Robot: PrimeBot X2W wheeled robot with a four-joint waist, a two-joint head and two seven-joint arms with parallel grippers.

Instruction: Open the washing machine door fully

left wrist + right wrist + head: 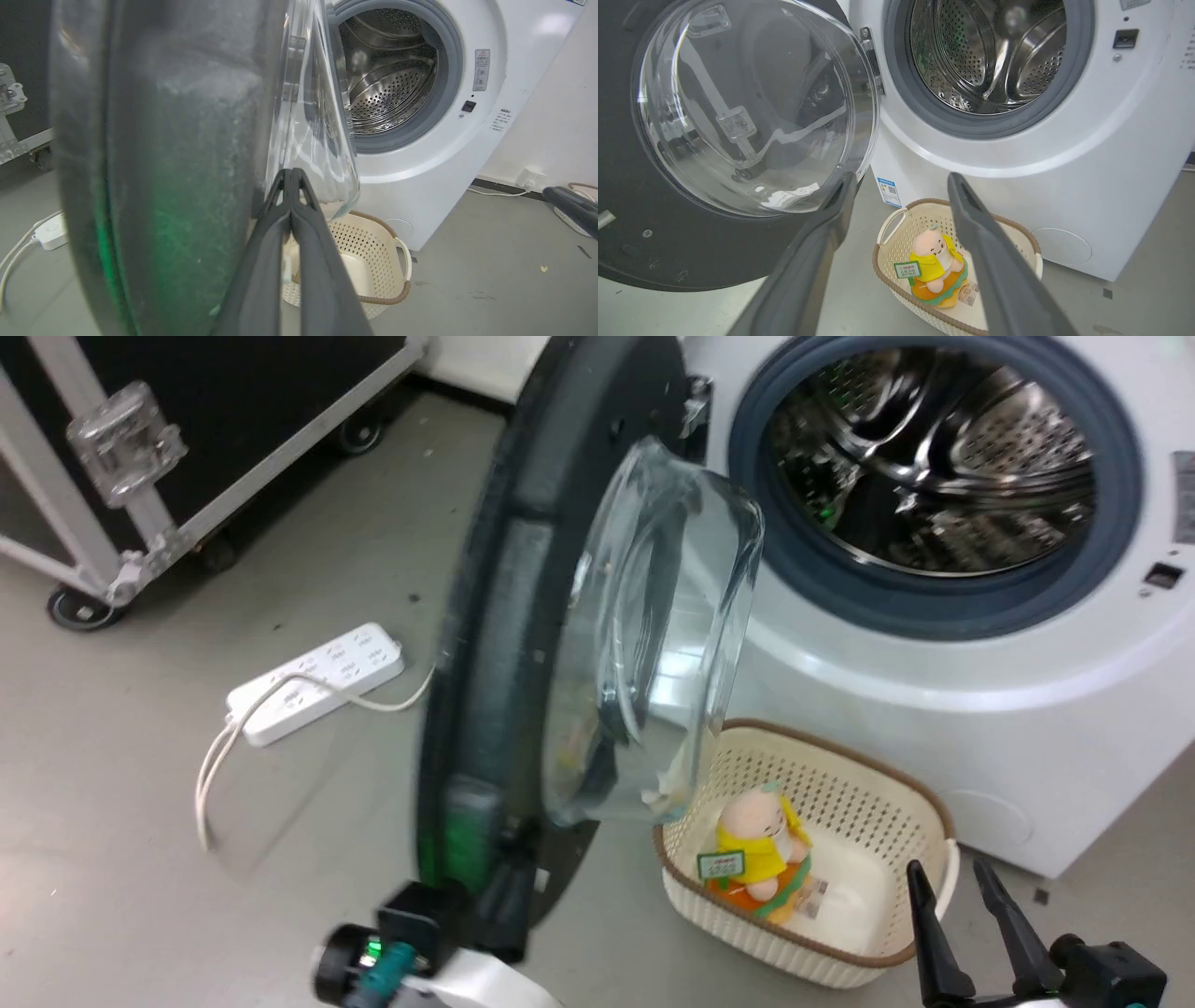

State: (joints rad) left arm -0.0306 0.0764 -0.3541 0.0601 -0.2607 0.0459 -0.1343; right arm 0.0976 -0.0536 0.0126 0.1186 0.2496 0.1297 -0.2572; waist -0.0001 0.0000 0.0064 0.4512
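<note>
Washing machine door (523, 644) swung out edge-on from washing machine (980, 691), left gripper (290, 175) fingers pressed together against its inner face, right gripper (896, 186) spread.

Glossy black washing machine door (523, 616) ajar, edge-on beside white washing machine (980, 709).

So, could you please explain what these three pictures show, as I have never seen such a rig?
A two-armed wheeled robot is opening a washing machine. One picture looks down from its head; the others look along each arm's two dark fingers. The left tool, fingers together, rests against the inner face of the washing machine door, which stands swung out. The right tool is open and holds nothing. On the floor sit a cream basket with a plush toy inside, and a power strip.
</note>
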